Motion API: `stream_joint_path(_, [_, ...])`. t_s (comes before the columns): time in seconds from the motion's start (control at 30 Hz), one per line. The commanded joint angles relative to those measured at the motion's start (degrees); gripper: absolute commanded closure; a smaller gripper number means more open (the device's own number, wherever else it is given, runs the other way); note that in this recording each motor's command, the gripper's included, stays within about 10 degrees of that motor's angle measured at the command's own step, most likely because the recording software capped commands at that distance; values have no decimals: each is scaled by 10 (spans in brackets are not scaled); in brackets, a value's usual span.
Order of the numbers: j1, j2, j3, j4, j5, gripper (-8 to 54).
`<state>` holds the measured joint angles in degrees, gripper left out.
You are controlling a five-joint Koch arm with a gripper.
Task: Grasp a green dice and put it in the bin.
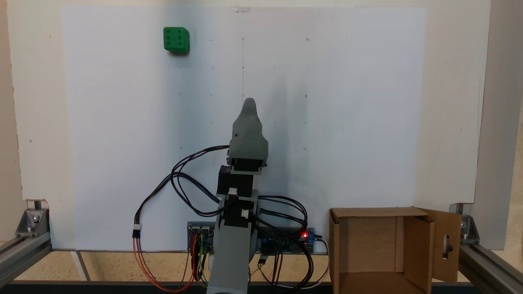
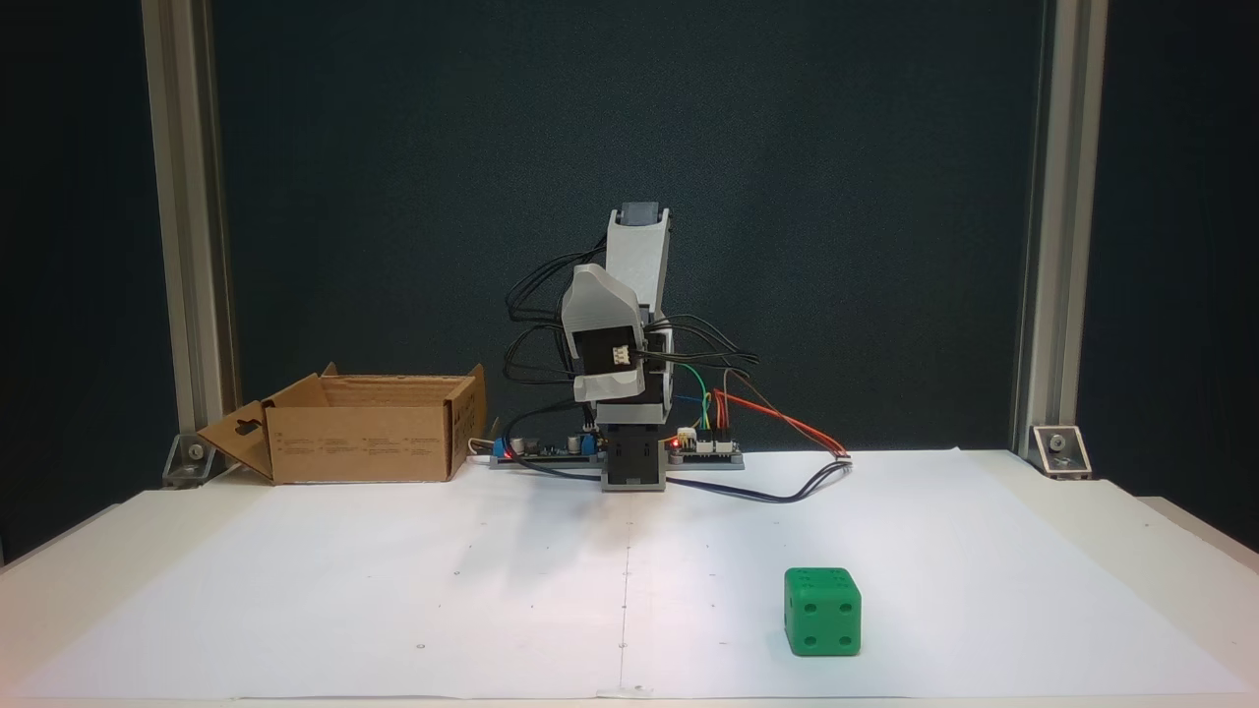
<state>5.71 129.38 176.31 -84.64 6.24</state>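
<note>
The green dice (image 2: 822,611) sits closest to the lens in one fixed view, resting flat on the white paper sheet (image 2: 393,590) with four pips facing forward. In the other fixed view the same dice (image 1: 176,39) lies far up and to the left, six pips showing, well apart from everything else. It stands alone on open paper — easy to come at from above, which is probably why it is set there.

The bin (image 2: 366,428) is a brown cardboard box parked beside the arm's base, open at the top, with a slotted flap (image 1: 447,245) folded outward. Looking from above, the bin (image 1: 363,245) occupies the corner opposite the dice, so carrying the cube over will likely call for a long swing across the sheet.

The arm is folded back over its base (image 2: 634,462), wires looping around it, in what looks like a resting pose; the task appears not yet begun.

The gripper (image 1: 249,107) points out over the paper, away from the base, and hangs above the sheet with nothing touching it. From above, only a single grey tip shows, one jaw lying over the other, and from the front the gripper (image 2: 602,379) is tilted up in front of the housings. I cannot tell whether the fingers are spread or pressed together — they hold nothing that can be seen.
</note>
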Motion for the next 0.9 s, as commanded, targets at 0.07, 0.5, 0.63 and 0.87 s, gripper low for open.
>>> stream_joint_path(0.07, [-41, 62, 30, 40, -89, 10])
stream_joint_path(0.5, [-41, 62, 30, 40, -89, 10])
stream_joint_path(0.63, [-39, 62, 30, 41, -91, 10])
stream_joint_path(0.87, [-29, 62, 30, 40, -91, 10])
